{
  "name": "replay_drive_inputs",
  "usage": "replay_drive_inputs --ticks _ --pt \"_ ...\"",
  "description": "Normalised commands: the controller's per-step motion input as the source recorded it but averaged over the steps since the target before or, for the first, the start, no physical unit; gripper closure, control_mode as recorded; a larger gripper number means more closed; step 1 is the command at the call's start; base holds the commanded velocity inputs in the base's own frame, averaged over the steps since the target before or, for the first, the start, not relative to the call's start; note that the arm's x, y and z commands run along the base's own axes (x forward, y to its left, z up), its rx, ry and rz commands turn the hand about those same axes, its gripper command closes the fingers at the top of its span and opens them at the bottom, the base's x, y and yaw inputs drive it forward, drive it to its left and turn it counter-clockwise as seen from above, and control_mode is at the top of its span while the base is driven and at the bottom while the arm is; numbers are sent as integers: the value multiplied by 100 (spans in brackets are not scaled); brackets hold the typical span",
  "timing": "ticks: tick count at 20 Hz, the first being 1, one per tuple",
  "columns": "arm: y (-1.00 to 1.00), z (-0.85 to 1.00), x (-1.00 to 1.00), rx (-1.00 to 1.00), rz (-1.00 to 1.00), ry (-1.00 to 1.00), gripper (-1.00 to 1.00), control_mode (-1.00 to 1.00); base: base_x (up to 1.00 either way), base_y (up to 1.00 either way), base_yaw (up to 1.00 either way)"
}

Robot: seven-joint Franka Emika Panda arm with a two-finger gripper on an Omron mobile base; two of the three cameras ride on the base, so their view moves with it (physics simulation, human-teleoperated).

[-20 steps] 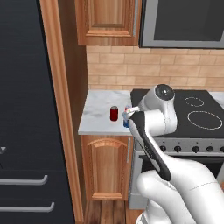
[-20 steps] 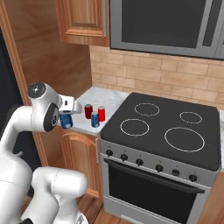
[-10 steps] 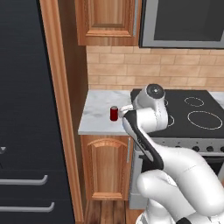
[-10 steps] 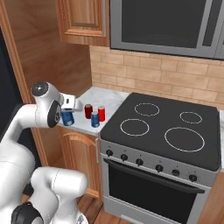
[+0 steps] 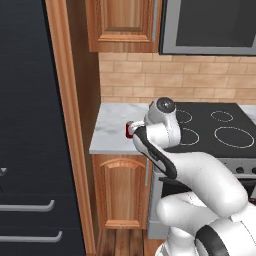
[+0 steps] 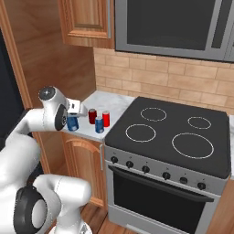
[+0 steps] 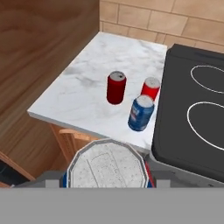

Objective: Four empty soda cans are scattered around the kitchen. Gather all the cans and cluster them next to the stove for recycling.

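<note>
Clamping the gripper (image 6: 73,117) on a blue soda can, the held blue can (image 7: 107,164), with the jaws standing part-way apart on its two sides and its silver top showing close under the hand camera. Holding that can upright in the air in front of the marble counter (image 7: 83,83), not yet over it. Looking ahead of the gripper at three more cans standing upright on the counter in a tight cluster. Finding the dark red can (image 7: 116,87) straight ahead and farthest from the cooktop, the bright red can (image 7: 150,89) just beside it toward the stove, and the second blue can (image 7: 141,113) nearest the gripper, in front of the bright red one and seeming to touch it. Keeping all three near the gripper yet apart from the fingers, with the bright red and the second blue one just beside the stove's black edge. Showing the same group in the right base view, between the gripper and the white burner rings. Passing a wooden side panel (image 7: 39,48) close on the gripper's far side from the stove, with a brick wall (image 7: 144,17) beyond the cans at the back of the counter. Hanging above a wooden cabinet door (image 6: 84,169) under the counter, with a dark microwave (image 6: 169,23) mounted high over the cooktop.
</note>
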Motion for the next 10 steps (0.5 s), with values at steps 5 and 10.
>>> replay_drive_inputs --ticks 5,10 --pt "18 -31 40 0 0 0 100 -100 0 0 0" --pt "7 -27 39 0 -1 3 100 -100 0 0 0"
